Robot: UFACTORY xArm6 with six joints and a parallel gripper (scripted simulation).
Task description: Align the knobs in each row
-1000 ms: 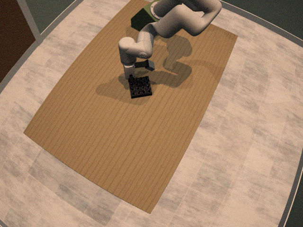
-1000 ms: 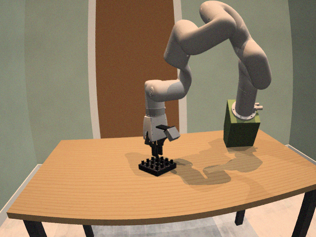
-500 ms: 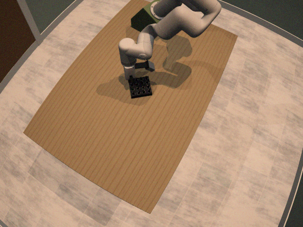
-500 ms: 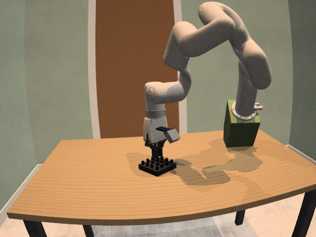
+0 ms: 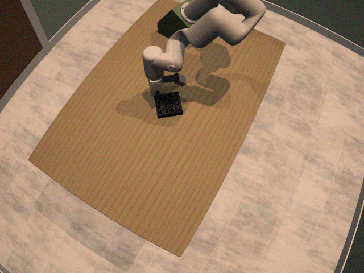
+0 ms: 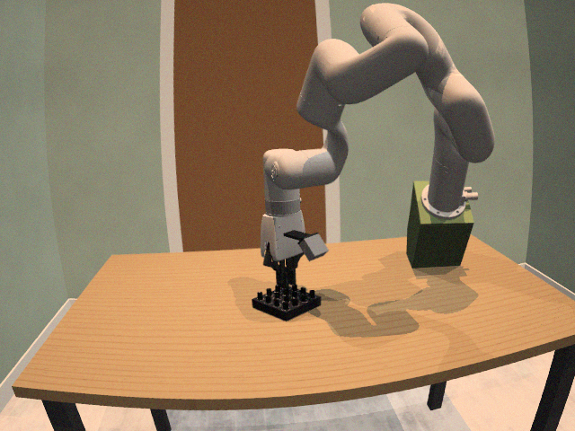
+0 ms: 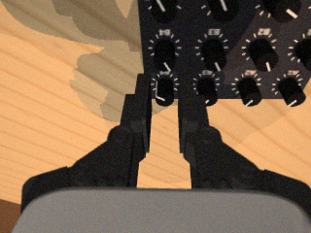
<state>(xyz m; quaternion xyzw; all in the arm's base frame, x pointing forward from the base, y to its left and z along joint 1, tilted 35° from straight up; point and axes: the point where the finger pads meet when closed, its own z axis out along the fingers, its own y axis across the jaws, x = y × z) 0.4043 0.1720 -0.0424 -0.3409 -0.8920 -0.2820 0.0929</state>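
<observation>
1. Two black fingers of your gripper (image 5: 157, 94) (image 6: 286, 283) (image 7: 164, 87) stand partly open astride knob A4 (image 7: 165, 90), with slim gaps beside it; your hand grasps nothing.
2. Your knob box (image 5: 170, 115) (image 6: 272, 311) (image 7: 190, 25) sits on the wooden table (image 5: 132, 152) (image 6: 162, 347) (image 7: 29, 155), beneath your gripper.
3. Beside A4, you can see knob A3 (image 7: 207, 90), its white line toward the lower left in the wrist view.
4. Your arm (image 5: 217, 24) (image 6: 375, 69) rises from a green pedestal (image 5: 168, 24) (image 6: 436, 245).
</observation>
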